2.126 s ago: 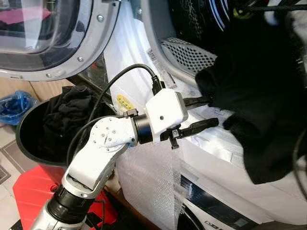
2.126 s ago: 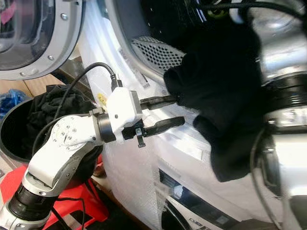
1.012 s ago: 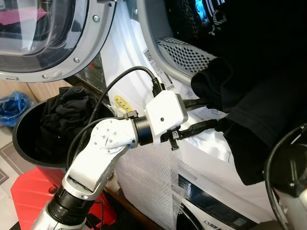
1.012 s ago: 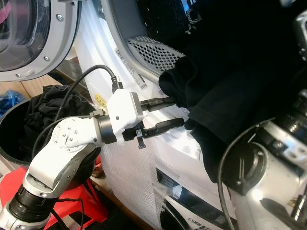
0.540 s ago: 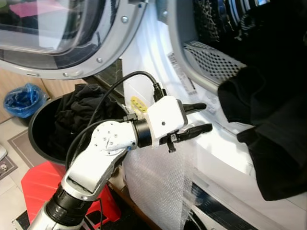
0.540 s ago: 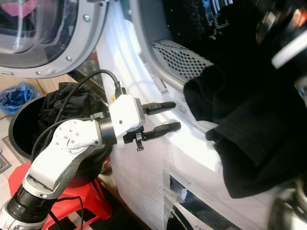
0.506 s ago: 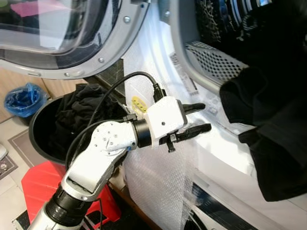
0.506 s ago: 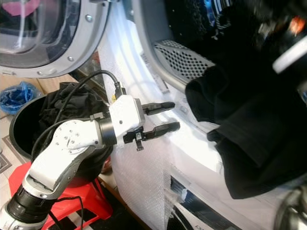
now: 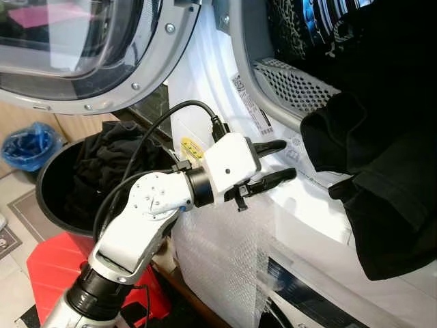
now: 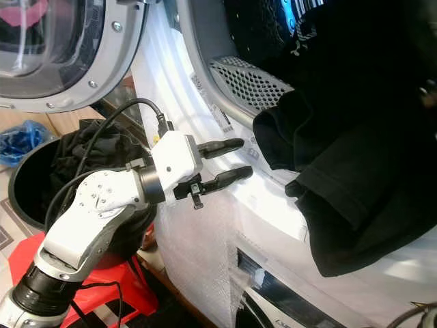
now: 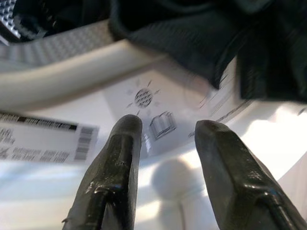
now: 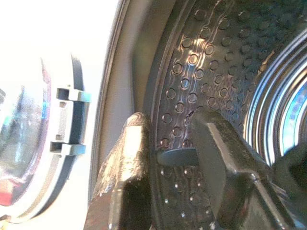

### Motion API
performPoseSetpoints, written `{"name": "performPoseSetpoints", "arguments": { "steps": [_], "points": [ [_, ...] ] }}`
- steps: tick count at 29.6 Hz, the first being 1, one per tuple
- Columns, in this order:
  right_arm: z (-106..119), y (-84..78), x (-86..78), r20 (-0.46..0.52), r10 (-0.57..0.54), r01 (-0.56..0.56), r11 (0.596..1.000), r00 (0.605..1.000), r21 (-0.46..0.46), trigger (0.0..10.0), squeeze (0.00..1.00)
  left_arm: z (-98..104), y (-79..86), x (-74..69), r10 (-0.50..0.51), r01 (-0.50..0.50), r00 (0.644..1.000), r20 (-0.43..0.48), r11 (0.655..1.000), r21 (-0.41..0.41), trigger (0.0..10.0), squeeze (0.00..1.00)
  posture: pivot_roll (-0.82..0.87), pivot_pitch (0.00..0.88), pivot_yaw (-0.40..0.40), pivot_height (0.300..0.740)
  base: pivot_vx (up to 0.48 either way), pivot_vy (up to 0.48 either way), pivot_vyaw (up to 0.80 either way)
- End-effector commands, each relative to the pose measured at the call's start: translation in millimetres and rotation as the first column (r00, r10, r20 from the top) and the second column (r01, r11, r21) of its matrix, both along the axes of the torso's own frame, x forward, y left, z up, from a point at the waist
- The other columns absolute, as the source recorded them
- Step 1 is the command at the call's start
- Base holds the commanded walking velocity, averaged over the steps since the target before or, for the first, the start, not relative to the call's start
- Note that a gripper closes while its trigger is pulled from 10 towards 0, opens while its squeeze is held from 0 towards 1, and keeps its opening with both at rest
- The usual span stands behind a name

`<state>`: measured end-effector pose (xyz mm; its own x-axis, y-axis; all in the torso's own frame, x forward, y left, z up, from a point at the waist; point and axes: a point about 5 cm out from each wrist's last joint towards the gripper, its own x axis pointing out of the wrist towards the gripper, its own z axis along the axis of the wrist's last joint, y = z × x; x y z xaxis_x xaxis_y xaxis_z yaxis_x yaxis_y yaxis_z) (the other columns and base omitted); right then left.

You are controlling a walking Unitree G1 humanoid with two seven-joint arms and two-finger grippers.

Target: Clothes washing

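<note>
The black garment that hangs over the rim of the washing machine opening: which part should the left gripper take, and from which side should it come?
Probably the bunched fold at the near edge of the black garment, where it bulges over the rim. The left gripper is open and already points at that fold from the robot's left, a short way off, so a straight approach from there seems best.
</note>
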<state>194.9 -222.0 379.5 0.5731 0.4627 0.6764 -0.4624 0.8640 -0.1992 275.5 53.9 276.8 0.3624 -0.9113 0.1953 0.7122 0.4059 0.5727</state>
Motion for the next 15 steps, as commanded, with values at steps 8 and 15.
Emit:
{"name": "performPoseSetpoints", "arguments": {
  "steps": [8,15],
  "points": [
    [-62,7.6,3.4,-0.216,-0.207,0.148,0.954,0.954,-0.260,10.0,0.00,9,5.9,11.9,-0.008,0.005,0.999,0.049,0.999,0.050,10.0,0.00,0.11,0.063,-0.021,0.740,0.000,0.000,0.00],
    [-74,-14.8,-9.0,-0.182,-0.448,0.339,0.837,0.876,-0.429,10.0,0.00,10,11.6,17.8,-0.024,0.019,0.998,0.053,0.995,0.093,10.0,0.00,0.10,0.018,0.026,0.740,0.000,0.000,0.00]
  ]
}}
